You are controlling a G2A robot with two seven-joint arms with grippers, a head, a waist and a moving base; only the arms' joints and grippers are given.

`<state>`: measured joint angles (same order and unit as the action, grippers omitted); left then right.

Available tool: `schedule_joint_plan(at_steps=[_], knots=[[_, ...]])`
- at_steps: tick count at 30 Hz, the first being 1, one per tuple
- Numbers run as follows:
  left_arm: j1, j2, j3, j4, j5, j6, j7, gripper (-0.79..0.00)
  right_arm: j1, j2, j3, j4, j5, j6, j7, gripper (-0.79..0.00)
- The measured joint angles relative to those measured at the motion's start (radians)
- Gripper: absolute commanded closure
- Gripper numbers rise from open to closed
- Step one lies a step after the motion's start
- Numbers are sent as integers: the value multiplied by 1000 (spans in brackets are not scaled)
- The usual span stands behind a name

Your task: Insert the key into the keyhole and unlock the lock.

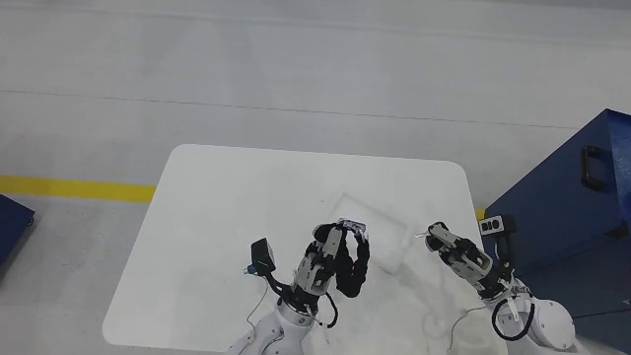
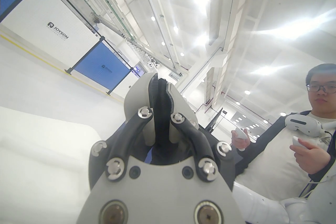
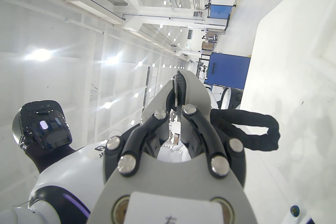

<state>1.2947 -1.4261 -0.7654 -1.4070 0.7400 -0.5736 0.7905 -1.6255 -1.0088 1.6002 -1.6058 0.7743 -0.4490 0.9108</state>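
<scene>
The left gripper [image 2: 158,80] has its two grey fingers closed on the lock's black fabric sleeve, which sits between the pads [image 2: 160,104]. It points upward, away from the tabletop. The right gripper [image 3: 179,76] also has its two fingers drawn together at the tips, and whether anything thin sits between them cannot be told.

Seen from above, the two grippers hang well apart over the robot's side of the one white, round-cornered table [image 1: 217,256]. A faint pale square outline [image 1: 380,219] lies on the tabletop roughly between them, too faint to identify. A small pale glint at the left gripper's tip is too small to name. Where the key is cannot be told.

The top view gives two yellow floor lines [image 1: 69,188] and one blue cabinet with a black handle [image 1: 582,207] on the right arm's side. The right wrist view shows the lock's black sleeved cable loop [image 3: 252,130] beside that gripper, over the table.
</scene>
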Motion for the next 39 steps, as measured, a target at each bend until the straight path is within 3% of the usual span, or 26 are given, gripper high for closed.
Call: schedule_joint_plan(at_steps=[17,34,39], knots=[[54,-31,0,-42,-291,-48,-135,0,0,0,0,0,0,0,0,0],[81,-41,-7,-69,-378,3,-180,0,0,0,0,0,0,0,0,0],[134,-50,-21,-148,-573,90,-208,0,0,0,0,0,0,0,0,0]])
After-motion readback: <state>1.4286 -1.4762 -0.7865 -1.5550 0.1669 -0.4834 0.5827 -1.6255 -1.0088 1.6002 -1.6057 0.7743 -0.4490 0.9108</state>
